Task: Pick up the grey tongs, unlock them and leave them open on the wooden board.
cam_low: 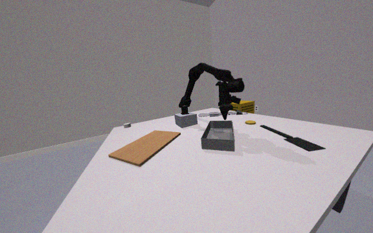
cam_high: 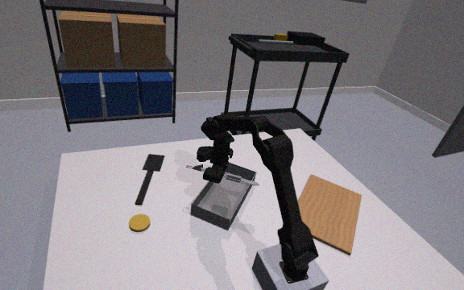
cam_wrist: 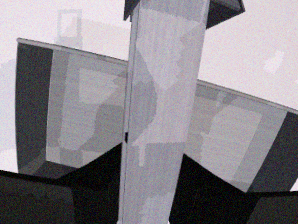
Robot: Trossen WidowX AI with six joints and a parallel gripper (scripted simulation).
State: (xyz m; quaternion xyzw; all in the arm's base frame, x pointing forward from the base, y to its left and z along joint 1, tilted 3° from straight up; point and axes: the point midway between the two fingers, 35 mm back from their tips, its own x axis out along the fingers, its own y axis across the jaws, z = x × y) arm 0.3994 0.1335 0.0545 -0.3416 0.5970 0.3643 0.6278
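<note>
The grey tongs are held about level, up above the roasting tin. A rounded end points toward the board's side, and a dark piece shows near the other end. My gripper points down and is shut on the tongs partway along their length. The wrist view shows the arms close together between the dark fingers. Whether the lock is released cannot be told. The wooden board lies flat on the table and bears nothing.
A black spatula and a yellow disc lie on the tin's other side from the board. The arm's grey base block stands near the board. A small grey object lies at the table edge.
</note>
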